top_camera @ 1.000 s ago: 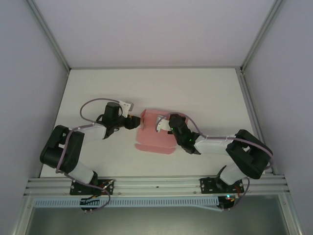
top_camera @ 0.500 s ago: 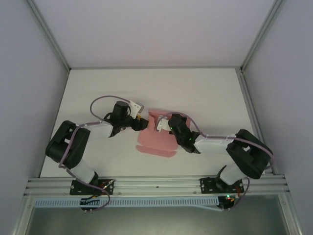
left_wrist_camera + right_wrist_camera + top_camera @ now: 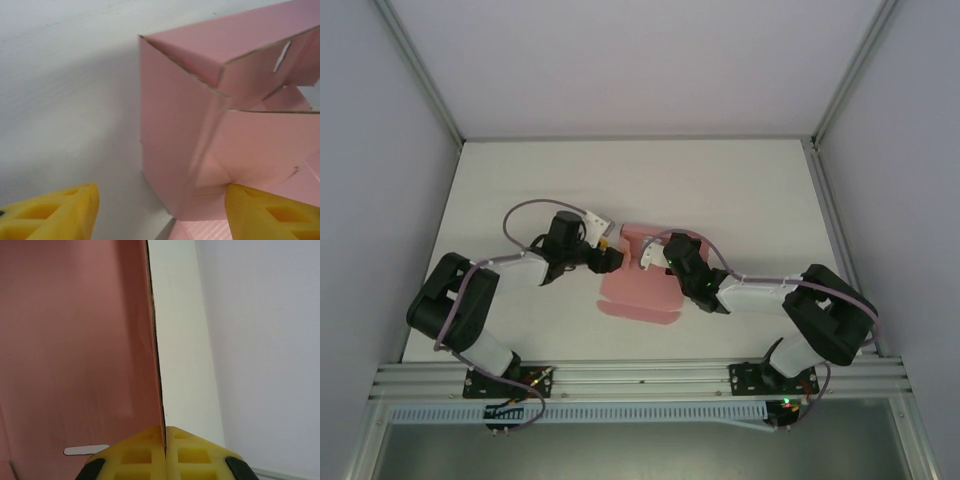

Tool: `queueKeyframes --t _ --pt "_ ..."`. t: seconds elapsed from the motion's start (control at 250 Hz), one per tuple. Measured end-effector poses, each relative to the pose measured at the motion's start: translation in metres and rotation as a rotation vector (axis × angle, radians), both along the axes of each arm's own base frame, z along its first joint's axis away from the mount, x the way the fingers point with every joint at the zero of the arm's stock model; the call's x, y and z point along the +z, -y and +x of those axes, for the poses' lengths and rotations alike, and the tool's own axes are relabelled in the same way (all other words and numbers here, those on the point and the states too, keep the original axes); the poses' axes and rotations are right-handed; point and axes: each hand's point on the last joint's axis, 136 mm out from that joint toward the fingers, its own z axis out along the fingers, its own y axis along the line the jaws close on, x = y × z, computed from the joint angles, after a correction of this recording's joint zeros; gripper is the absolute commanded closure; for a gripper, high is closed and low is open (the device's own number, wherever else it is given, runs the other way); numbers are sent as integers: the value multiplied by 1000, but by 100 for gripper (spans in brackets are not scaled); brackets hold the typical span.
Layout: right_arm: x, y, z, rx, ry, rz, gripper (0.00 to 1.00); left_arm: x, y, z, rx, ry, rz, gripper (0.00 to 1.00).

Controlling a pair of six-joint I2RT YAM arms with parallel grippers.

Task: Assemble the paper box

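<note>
Paper box (image 3: 638, 290) sits pinched in right hand (image 3: 165, 450); left hand (image 3: 161, 202) gapes alongside.

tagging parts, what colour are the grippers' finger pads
Yellow; clearest on the waffle-textured pads of the right gripper, right wrist view.

No legible text, label or number anywhere

Pink paper box (image 3: 638, 290), partly folded, mid-table.
Thin pink card: the near part lies flat on the white table (image 3: 750, 190), while at the far end a side wall stands upright with a slotted flap folded over.
</note>
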Motion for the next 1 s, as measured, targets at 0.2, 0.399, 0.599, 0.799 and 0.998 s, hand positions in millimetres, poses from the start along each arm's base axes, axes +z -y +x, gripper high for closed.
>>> queueKeyframes --t 0.2,0.399,0.599,0.799,0.998 --pt "0 -1 0 6 -3 2 100 1 0 -5 -16 2 7 32" --pt "-1 -3 -1 14 -6 6 100 -1 6 5 -19 -2 6 32" --pt "1 -2 -1 9 -8 18 100 -2 12 14 -1 19 7 42" --pt "0 -4 -2 13 -16 30 100 0 14 27 74 88 43 57" --pt "1 -5 -2 13 -19 28 100 0 13 36 122 141 81 79"
